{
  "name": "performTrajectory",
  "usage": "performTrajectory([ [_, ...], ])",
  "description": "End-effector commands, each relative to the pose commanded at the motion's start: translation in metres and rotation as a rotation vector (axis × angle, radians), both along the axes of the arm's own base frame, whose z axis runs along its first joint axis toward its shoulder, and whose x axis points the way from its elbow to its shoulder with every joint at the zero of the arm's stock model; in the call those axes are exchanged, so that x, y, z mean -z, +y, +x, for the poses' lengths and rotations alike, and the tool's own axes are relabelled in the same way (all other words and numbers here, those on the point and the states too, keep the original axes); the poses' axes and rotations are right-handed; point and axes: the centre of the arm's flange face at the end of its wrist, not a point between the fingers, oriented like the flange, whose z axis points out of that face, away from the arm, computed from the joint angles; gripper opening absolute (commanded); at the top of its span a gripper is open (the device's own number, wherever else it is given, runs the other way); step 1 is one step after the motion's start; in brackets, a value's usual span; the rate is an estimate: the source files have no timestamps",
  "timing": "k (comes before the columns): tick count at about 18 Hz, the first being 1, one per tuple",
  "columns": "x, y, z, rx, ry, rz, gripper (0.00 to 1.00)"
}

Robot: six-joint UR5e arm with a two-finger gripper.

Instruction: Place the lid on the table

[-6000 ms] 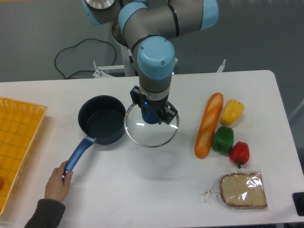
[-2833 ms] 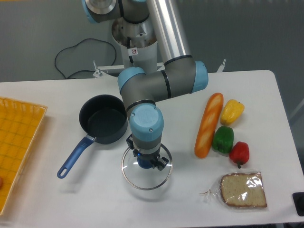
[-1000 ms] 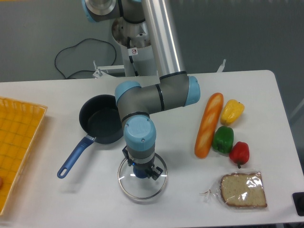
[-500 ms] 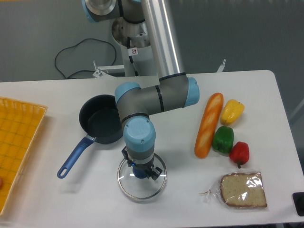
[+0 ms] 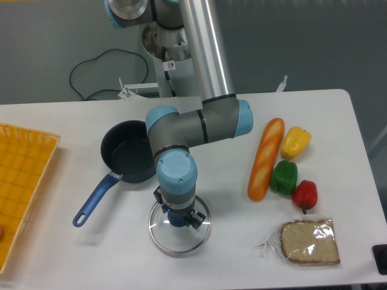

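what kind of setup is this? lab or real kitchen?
Most likely a robot lab staged as a kitchen: a plain white table on a bare grey floor, a loose black cable behind the arm base, and props laid out in a row, such as the orange baguette and bagged bread slice.

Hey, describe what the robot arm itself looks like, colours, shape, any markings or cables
The arm is a thick silver metal tube with grey cylindrical joints capped in light blue. A small round red-and-white sticker marks the base column. The gripper is small, dark and mostly hidden. No cable on the arm shows.
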Motion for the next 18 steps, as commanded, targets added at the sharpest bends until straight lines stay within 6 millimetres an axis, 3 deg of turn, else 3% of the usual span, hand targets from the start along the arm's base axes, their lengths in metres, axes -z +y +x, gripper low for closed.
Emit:
performTrajectory([
  [18,0.0094,0.0032,0.0041,-0.008,-0.009,-0.011,0.45],
])
